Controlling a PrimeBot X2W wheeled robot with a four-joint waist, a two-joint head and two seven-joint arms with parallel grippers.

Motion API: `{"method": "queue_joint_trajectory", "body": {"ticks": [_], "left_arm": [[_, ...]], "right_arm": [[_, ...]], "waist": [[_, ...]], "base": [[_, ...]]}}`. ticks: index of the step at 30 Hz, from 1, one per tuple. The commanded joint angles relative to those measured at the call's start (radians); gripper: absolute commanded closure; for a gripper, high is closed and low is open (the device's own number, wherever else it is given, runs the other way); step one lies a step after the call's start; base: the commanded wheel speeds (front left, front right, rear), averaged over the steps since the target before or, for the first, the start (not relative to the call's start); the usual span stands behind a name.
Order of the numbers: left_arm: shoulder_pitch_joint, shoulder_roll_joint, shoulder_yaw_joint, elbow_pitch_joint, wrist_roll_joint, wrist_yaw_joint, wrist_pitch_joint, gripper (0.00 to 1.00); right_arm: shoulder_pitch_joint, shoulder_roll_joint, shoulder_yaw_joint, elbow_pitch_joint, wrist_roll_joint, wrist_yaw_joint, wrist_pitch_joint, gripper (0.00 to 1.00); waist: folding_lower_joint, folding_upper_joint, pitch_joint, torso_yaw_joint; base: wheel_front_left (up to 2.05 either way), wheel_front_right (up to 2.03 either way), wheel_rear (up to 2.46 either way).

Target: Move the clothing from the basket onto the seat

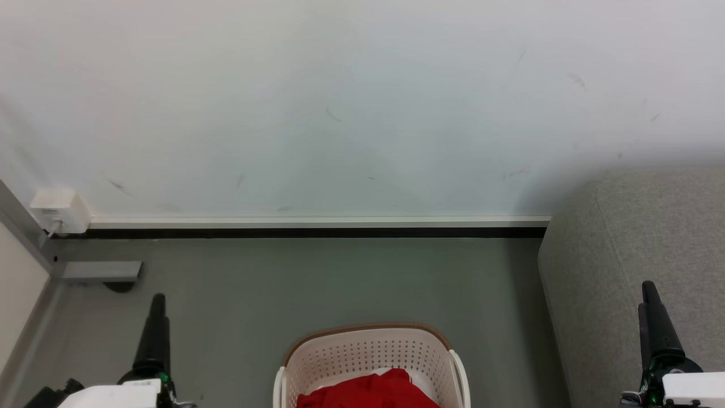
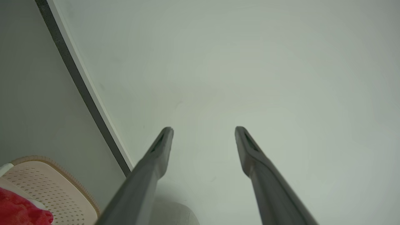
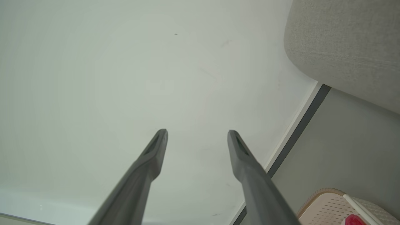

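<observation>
Just red clothing (image 1: 368,391) inside basket (image 1: 368,352)

One basket (image 1: 368,351), with one heap of red clothing (image 1: 368,392) inside it. One seat (image 1: 634,255) right of the basket. Two of mine flank the basket: my left end effector (image 2: 203,130) and right end effector (image 3: 197,133).

You have open floor (image 1: 226,294) left of the basket (image 1: 368,351) and behind it, as far as the wall (image 1: 340,113). Right of the basket, a strip of floor separates it from the sofa (image 1: 640,255), which blocks that side.
</observation>
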Motion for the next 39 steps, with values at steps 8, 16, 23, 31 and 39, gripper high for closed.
{"method": "queue_joint_trajectory", "body": {"ticks": [8,16,23,31,39], "left_arm": [[-0.022,0.009,-0.001,-0.055,0.224,0.026,-0.036,0.0],[-0.013,0.01,-0.032,-0.085,0.396,0.067,-0.064,0.0],[-0.011,0.011,-0.044,-0.096,0.544,0.103,-0.087,0.0],[-0.004,0.012,-0.062,-0.091,0.701,0.131,-0.112,0.0],[-0.004,0.012,-0.079,-0.077,0.813,0.141,-0.133,0.0]], "right_arm": [[-0.021,-0.04,0.044,-0.032,-0.237,-0.001,-0.038,0.0],[-0.023,-0.062,0.095,-0.024,-0.424,-0.001,-0.065,0.0],[-0.037,-0.075,0.121,-0.016,-0.53,-0.001,-0.089,0.0],[-0.04,-0.091,0.127,-0.031,-0.652,-0.001,-0.114,0.0],[-0.034,-0.099,0.144,-0.06,-0.758,-0.001,-0.135,0.0]], "waist": [[0.0,0.0,0.001,-0.006],[0.0,0.0,0.003,-0.008],[0.0,0.0,0.004,-0.01],[0.0,0.0,0.002,-0.011],[0.0,0.0,0.004,-0.012]], "base": [[0.0,0.0,0.0],[0.0,0.0,0.0],[0.0,0.0,0.0],[0.0,0.0,0.0],[0.0,0.0,0.0]]}}
